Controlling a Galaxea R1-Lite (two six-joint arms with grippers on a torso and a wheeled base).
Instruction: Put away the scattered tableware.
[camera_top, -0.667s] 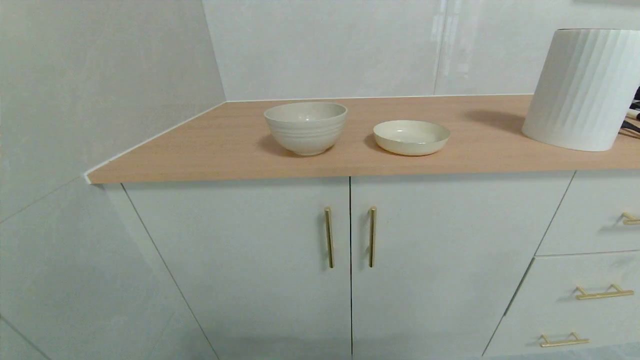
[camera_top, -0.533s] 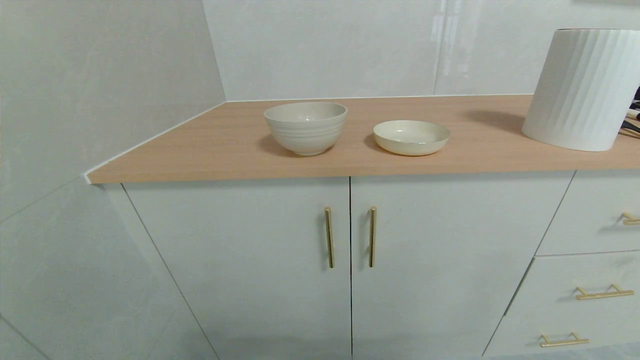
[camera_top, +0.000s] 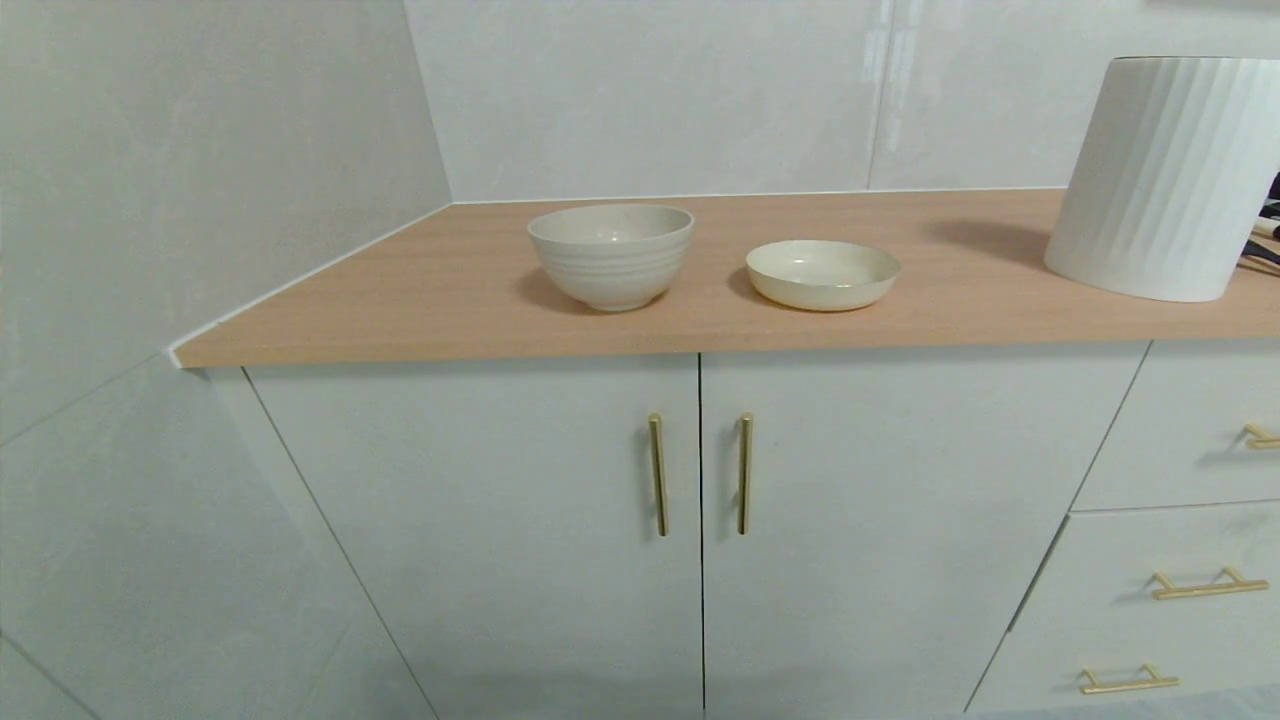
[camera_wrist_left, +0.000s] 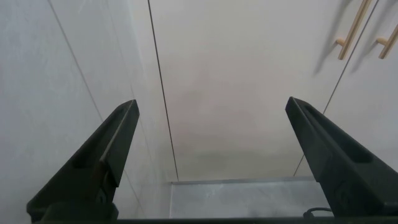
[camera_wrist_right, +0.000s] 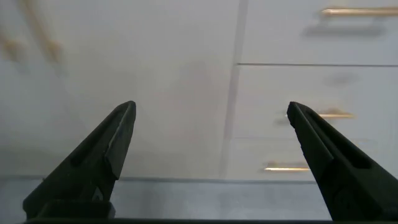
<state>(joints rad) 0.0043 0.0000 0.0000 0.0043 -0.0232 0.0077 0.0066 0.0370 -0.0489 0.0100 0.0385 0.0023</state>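
Observation:
A deep beige ribbed bowl (camera_top: 611, 254) stands on the wooden countertop (camera_top: 450, 290). To its right sits a shallow cream dish (camera_top: 822, 273). Below them are two white cabinet doors with vertical gold handles (camera_top: 657, 474) (camera_top: 744, 472). My left gripper (camera_wrist_left: 211, 112) is open low down, facing the bottom of the cabinet front, with gold handles (camera_wrist_left: 350, 31) showing far off. My right gripper (camera_wrist_right: 211, 112) is open too, facing the drawer fronts (camera_wrist_right: 317, 99) low down. Nothing is between either pair of fingers.
A tall white ribbed container (camera_top: 1165, 175) stands at the counter's right end, with dark utensils (camera_top: 1265, 240) beside it. Drawers with gold handles (camera_top: 1205, 585) are to the right of the doors. A tiled wall (camera_top: 150, 300) closes in the left side.

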